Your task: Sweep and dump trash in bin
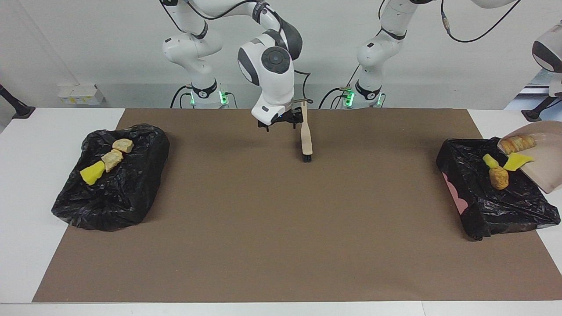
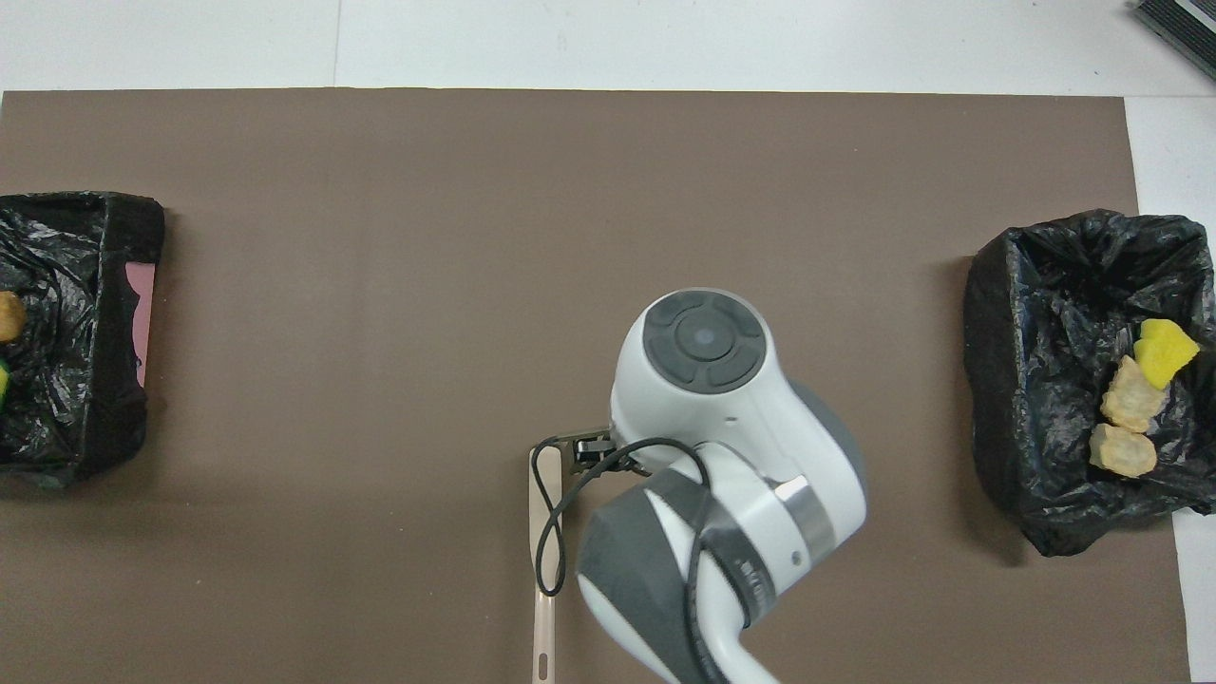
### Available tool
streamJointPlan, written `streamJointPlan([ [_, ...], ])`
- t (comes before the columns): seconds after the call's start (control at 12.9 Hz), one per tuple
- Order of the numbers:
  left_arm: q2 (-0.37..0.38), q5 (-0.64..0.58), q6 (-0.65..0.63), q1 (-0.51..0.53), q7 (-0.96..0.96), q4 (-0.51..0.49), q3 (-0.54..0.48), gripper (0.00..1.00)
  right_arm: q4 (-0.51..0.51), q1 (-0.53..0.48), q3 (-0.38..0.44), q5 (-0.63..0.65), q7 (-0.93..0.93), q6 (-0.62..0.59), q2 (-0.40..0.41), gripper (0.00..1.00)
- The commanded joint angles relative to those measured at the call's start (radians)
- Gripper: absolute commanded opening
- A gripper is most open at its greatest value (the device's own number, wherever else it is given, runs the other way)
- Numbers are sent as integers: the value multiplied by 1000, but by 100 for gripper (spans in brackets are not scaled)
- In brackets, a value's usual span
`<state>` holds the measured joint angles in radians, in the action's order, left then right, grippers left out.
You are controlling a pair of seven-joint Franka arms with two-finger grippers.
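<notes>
The beige brush lies on the brown mat, black bristles pointing away from the robots; its handle also shows in the overhead view. Beside the handle end hangs my right gripper, open and holding nothing. Trash slides off the tilted beige dustpan: a tan piece and a yellow chunk are still on it. A brown piece and a yellow chunk are in the black-lined bin below. My left gripper is out of view.
A second black-lined bin at the right arm's end holds a yellow chunk and two tan pieces. The brown mat covers most of the white table. My right arm's wrist covers the mat near the brush.
</notes>
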<state>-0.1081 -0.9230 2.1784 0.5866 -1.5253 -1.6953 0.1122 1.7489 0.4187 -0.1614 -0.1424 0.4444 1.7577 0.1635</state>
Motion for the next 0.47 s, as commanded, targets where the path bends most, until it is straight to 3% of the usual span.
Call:
streamJointPlan([
  [0.0, 8, -65, 23, -13, 28, 11, -6, 0, -60, -69, -14, 78, -71, -37, 5, 100],
  [0.16, 25, -146, 20, -34, 75, 5, -6, 0, -86, -107, -7, 161, -99, -40, -13, 100],
  [0.39, 45, -140, -20, -79, 77, 6, -2, 0, -127, -225, -6, 167, -195, -34, -18, 100],
])
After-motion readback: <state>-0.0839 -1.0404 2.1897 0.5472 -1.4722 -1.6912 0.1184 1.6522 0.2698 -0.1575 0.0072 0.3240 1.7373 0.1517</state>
